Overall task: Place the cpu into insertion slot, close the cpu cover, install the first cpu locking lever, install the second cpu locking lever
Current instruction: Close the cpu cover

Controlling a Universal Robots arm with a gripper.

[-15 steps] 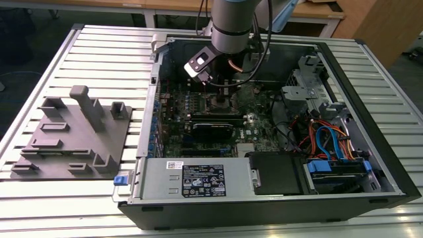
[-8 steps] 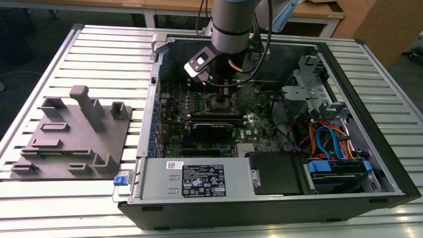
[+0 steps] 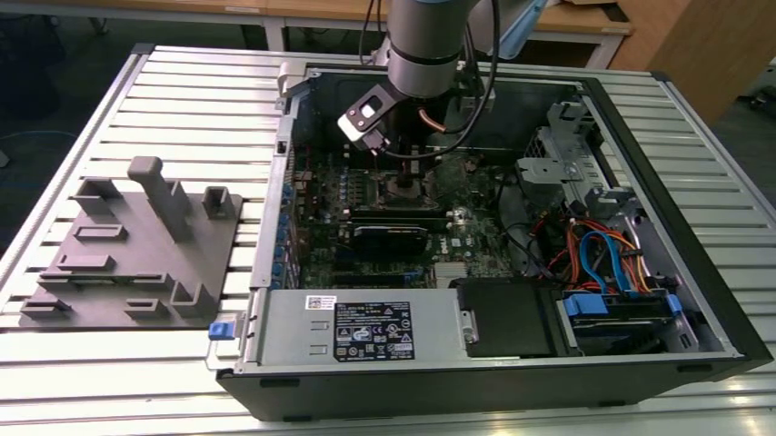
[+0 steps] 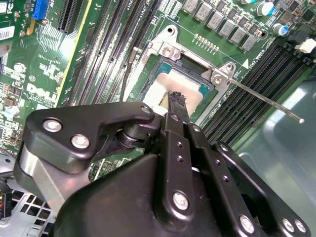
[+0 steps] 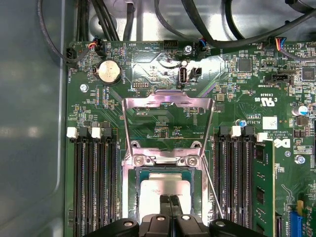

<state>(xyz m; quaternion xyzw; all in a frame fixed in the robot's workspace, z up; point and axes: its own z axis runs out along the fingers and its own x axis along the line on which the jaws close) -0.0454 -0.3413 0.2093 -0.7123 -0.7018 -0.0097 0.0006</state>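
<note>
a: where's the cpu (image 5: pixel 163 186) sitting right now?

b: in the first wrist view it lies flat inside the insertion slot (image 5: pixel 134 190), pale face up, edges looking square to the rim. your hand (image 5: pixel 169 203) is right over the middle of it. the two fingers are pinched together with nothing visible between them. the tips are touching the chip or just off it; i can't tell which.

a: so what do you want from me on this step?

b: i'd judge this as seating the chip. keep any press light and straight down, never sideways, because a skewed chip could harm the contacts under it. check that all four edges sit level in the rim before you trust it.

a: and the cpu cover (image 5: pixel 168 101)?

b: it's swung open, standing back from the slot on its hinge, so nothing is clamped yet. in the second wrist view a thin locking lever (image 4: pixel 266 101) sticks out free over the memory slots (image 4: pixel 269 66), unlatched.

a: anything crowding me?

b: memory slots flank the socket on both sides, and black cables (image 5: pixel 197 19) hang along one edge of the board. in the exterior view the arm reaches down into the open computer case (image 3: pixel 485 395), whose walls leave little room for swinging. the grey fixture plate (image 3: pixel 134 263) on the tabletop (image 3: pixel 194 91) is well apart.
</note>
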